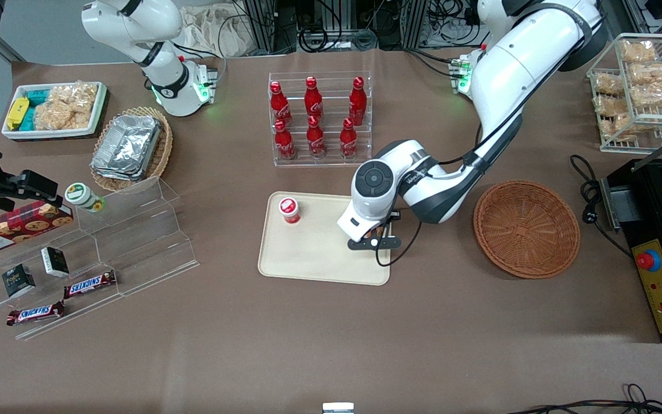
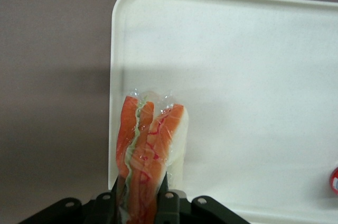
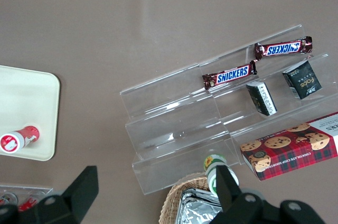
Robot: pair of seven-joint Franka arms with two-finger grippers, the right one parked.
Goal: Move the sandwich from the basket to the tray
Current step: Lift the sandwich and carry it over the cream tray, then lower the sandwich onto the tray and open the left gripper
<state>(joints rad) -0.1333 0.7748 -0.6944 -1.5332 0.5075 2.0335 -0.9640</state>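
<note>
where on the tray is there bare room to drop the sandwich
Most of the tray is bare: the whole stretch between the red cup and the edge nearest the front camera. The gripper holds the sandwich over the tray's basket-side edge. Only the cup's corner is taken.

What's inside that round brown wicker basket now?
Nothing shows inside the basket, only its bare weave. The sandwich is held by the tool over the tray; the arm covers part of the tray.

Sandwich (image 2: 150,155) above tray (image 2: 253,76), basket (image 1: 526,228) empty
</note>
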